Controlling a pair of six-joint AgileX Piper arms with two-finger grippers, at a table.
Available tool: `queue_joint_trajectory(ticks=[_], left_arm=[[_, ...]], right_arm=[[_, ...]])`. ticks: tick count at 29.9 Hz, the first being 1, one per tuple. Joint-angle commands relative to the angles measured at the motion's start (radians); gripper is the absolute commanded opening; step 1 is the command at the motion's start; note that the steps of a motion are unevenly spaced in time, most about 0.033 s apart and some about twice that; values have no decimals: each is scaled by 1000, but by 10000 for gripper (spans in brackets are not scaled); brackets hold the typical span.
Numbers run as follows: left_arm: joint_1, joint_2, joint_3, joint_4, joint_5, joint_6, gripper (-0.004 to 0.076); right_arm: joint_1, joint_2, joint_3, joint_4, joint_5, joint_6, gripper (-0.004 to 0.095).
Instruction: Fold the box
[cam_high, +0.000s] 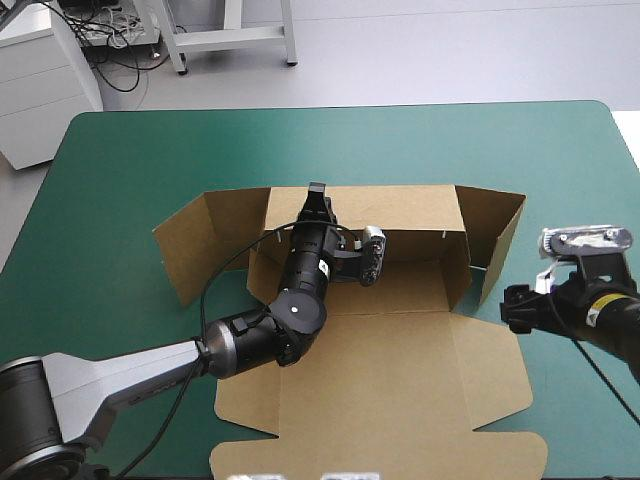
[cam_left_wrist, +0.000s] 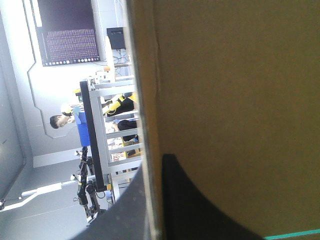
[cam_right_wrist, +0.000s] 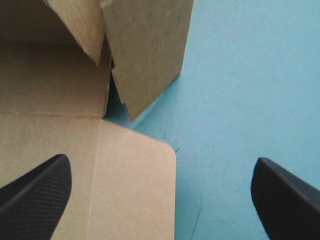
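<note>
While the far wall (cam_high: 400, 210) of the brown box (cam_high: 400, 330) is pinched at its top edge by the left gripper (cam_high: 317, 195), black fingers all but pressed together on the board, the right gripper (cam_right_wrist: 161, 165) is held spread wide just beside the right flap (cam_high: 500, 235). The box is sat mid-table on the teal-green cover (cam_high: 120, 160). Far wall and side flaps are raised; tucking is judged undone, and the lid (cam_high: 400, 390) is left flat on the near side.
</note>
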Motion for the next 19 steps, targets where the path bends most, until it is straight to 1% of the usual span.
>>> queue_joint_trajectory(ticks=[1,7,10,13,16,18,19], left_arm=[[-6,-41,-19,37,15,1,-32],[-6,-41,-19,19,16,1,-32],[-6,-41,-19,10,19,1,-32],[-6,-41,-19,10,19,1,-32],[-6,-41,-19,10,19,1,-32],[-6,-41,-19,10,19,1,-32],[-6,-41,-19,10,19,1,-32]], right_arm=[[-6,37,-134,-65,-43,5,902],[-6,229,-391,-125,23,-20,901],[-12,348,-527,-125,42,-48,901],[-37,480,-682,-115,63,-82,898],[-80,604,-825,-112,120,-115,897],[-116,679,-909,-81,161,-144,897],[-143,718,-950,-45,178,-169,897]])
